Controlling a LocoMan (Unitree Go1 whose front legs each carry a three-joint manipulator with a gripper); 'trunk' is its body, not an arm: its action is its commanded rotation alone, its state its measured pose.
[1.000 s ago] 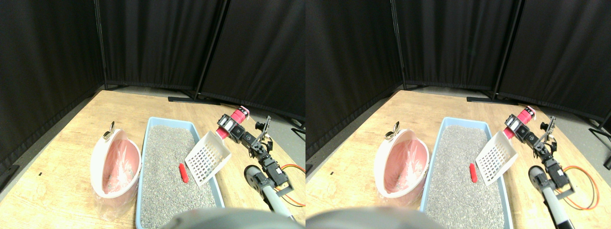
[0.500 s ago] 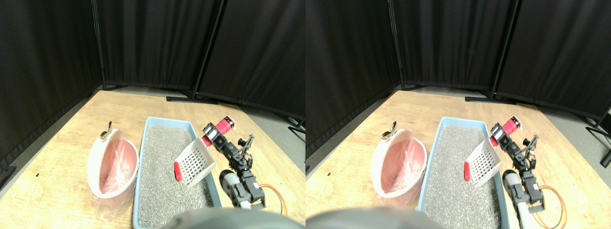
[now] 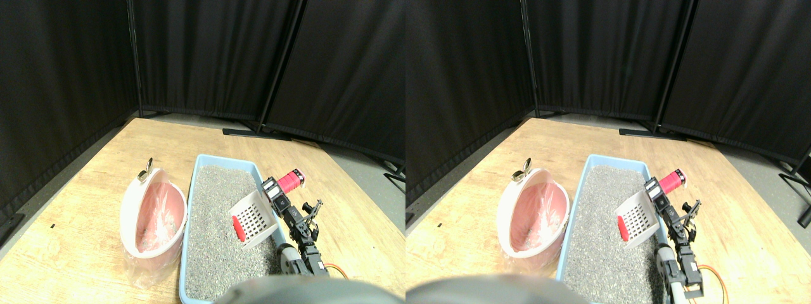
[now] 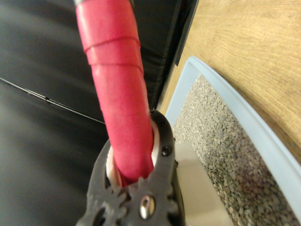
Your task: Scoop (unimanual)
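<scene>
A white slotted scoop (image 3: 253,215) lies low over the grey litter (image 3: 218,209) in the light blue tray (image 3: 200,159). A small red piece (image 3: 238,228) rests at the scoop's front lip, touching it. My right gripper (image 3: 274,189) is shut on the scoop's red wrapped handle (image 3: 290,181), above the tray's right rim. In the wrist view the dark jaw frame (image 4: 136,197) clasps the red handle (image 4: 117,94), with the scoop's white back (image 4: 197,188), the litter (image 4: 221,141) and the tray rim (image 4: 244,122) beyond it.
A white bin with a pink plastic liner (image 3: 154,218) stands just left of the tray, a metal clip (image 3: 147,169) on its far rim. The wooden floor (image 3: 76,209) ends at black curtains (image 3: 203,57) with stand feet behind. An orange cable (image 3: 336,273) lies by my arm.
The scoop has come down and moved left across the litter to the red piece, which now sits at its front lip. The handle has dropped lower. The view shifted slightly.
</scene>
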